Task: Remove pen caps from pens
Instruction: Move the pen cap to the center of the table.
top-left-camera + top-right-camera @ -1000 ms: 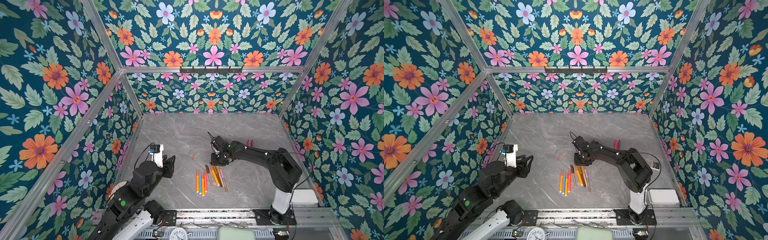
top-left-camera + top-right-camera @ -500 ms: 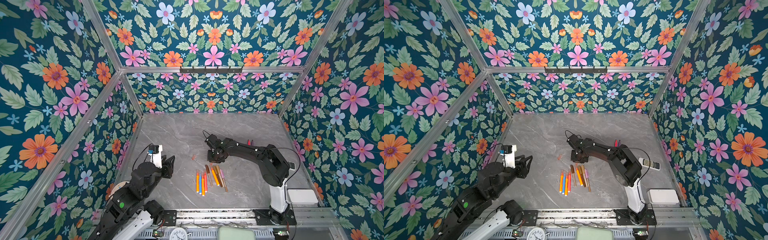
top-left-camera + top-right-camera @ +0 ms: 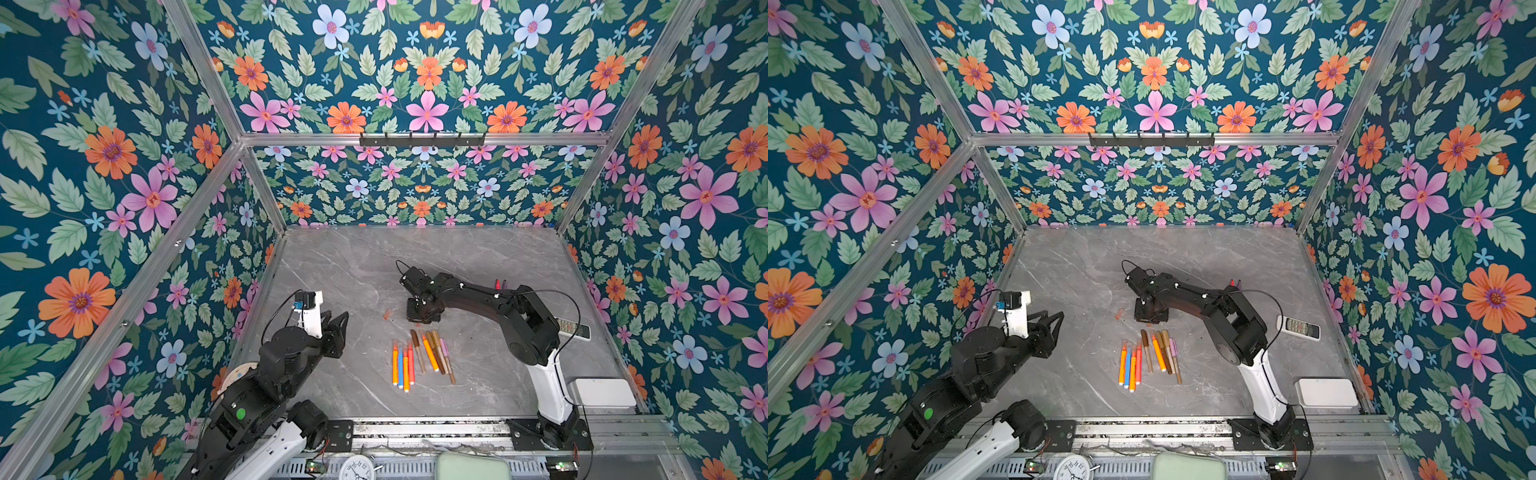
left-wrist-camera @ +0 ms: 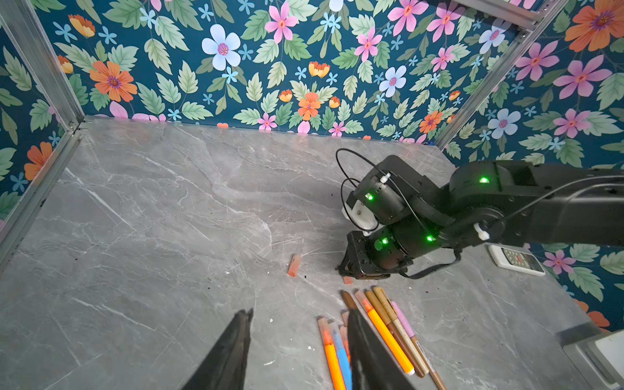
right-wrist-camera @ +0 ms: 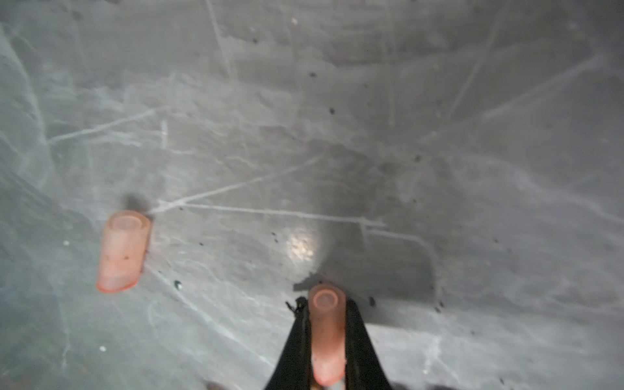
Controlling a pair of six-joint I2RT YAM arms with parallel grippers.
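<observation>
The grey marble table (image 3: pixel 357 266) is mostly bare inside its floral walls. The left arm (image 3: pixel 266 386) sits folded at the near left. Its left gripper (image 4: pixel 300 337) is spread and empty, hovering to the left of the pens. The right arm (image 3: pixel 490 299) reaches from the near right to the middle of the table, with the right gripper (image 3: pixel 423 316) pointed down at the surface. A white box (image 3: pixel 602 392) rests at the near right edge, and a remote control (image 3: pixel 573 328) lies a little farther along that side; neither belongs to the job. The main bundle of pens (image 3: pixel 419 357), nine or so lying roughly side by side, is in the middle, just on the near side of the right gripper. In the left wrist view their far ends appear still capped: translucent sleeves on the orange and blue ones, brown, gold and pink on the rest. Two further pens (image 3: pixel 500 284) peek out beyond the right arm, too small to tell whether they are capped. A loose cap (image 5: pixel 123 251), translucent orange-pink, lies on its side just left of the right gripper. The held cap (image 5: pixel 327 334), of the same tint, is pinched between that gripper's black fingers (image 5: pixel 359 351), low over the tabletop. As I judge it, two caps are off and the bundle is untouched, so most of the work remains.
</observation>
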